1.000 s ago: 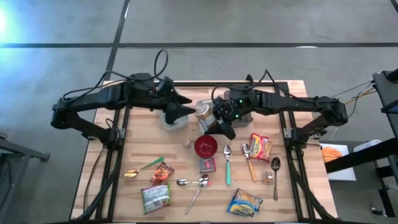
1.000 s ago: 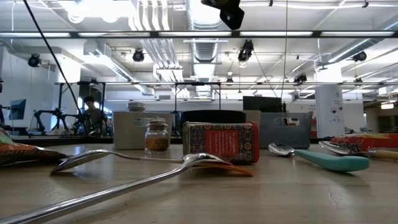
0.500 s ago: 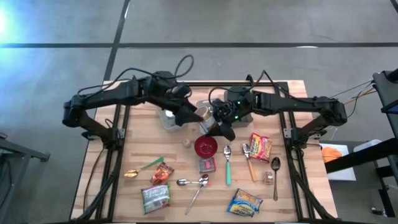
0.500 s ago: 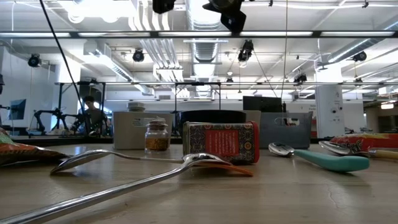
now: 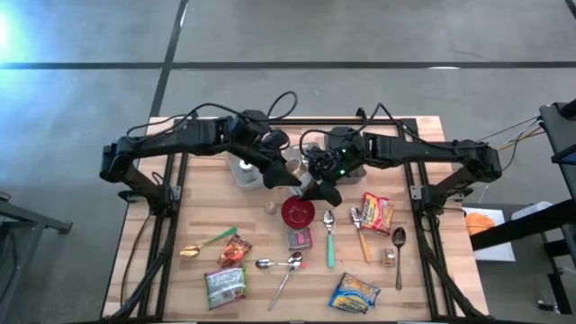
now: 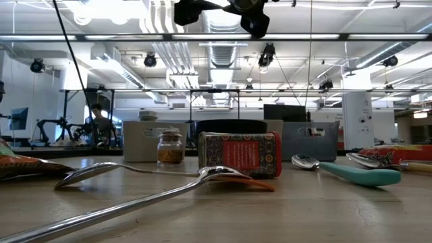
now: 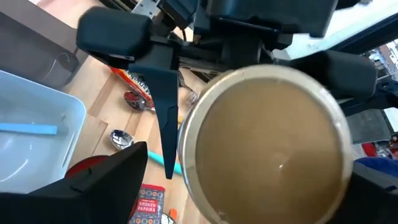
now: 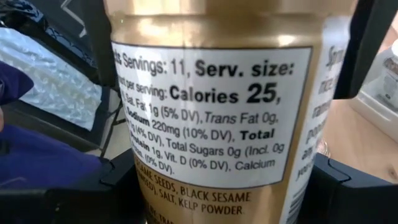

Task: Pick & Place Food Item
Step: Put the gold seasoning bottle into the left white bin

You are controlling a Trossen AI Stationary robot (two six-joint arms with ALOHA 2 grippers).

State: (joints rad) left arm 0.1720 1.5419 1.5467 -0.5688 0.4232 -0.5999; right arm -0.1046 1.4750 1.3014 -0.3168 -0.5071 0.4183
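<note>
- A gold jar (image 5: 294,166), with its nutrition label seen in the right wrist view, was held above the table (image 5: 180,225), just behind the red bowl (image 5: 298,212), clamped between the right gripper's (image 5: 310,171) fingers.
- The left gripper (image 5: 286,176) was seen at the jar's other side, fingers spread apart around it.
- A white bin (image 5: 247,173) was seen left of the red bowl; a pale blue strip lay in it.
- The red bowl's contents could not be told.
</note>
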